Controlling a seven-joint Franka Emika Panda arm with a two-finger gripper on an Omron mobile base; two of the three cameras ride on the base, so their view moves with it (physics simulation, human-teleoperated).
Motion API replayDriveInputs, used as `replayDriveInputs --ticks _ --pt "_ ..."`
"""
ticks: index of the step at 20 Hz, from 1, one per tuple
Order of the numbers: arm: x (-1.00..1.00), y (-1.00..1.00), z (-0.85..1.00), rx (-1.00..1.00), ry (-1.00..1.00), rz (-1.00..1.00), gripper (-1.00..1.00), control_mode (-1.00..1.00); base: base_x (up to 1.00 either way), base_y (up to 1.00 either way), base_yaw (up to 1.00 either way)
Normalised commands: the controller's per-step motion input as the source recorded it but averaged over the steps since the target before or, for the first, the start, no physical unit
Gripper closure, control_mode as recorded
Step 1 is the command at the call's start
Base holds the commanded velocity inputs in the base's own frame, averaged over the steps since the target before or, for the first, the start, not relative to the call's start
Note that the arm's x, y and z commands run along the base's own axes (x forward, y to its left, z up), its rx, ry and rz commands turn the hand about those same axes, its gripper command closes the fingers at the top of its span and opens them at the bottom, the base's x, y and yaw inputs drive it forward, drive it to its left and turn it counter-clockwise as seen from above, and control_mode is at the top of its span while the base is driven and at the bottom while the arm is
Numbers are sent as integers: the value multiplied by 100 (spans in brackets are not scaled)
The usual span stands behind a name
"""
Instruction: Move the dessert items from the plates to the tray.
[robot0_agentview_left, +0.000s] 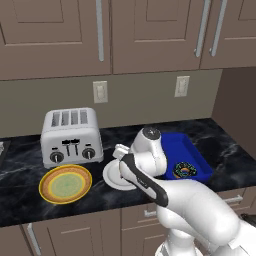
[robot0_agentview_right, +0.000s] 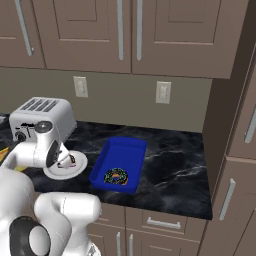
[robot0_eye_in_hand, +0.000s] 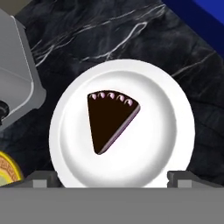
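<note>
gripper: hovering over white plate, jaws spread, grasping nothing | cake wedge: sitting on white plate | donut: lying in blue tray, beside white plate

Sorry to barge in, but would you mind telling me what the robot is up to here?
It is clearing desserts onto the blue tray. The donut already lies in the tray. The cake wedge sits on the white plate, and the open gripper hangs above it. The orange-rimmed plate holds nothing.
</note>
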Motion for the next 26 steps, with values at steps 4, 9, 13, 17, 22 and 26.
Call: replayDriveInputs --ticks 4,9,13,17,22,26 --pt "3 9 -7 0 2 0 -100 -100 0 0 0" --pt "0 0 -18 1 0 0 -100 -100 0 0 0" --pt "9 0 -14 2 0 0 -100 -100 0 0 0" --pt "14 0 -16 2 0 0 -100 -100 0 0 0" --pt "18 0 -12 1 0 0 -100 -100 0 0 0" --pt "25 1 -3 0 0 0 -100 -100 0 0 0"
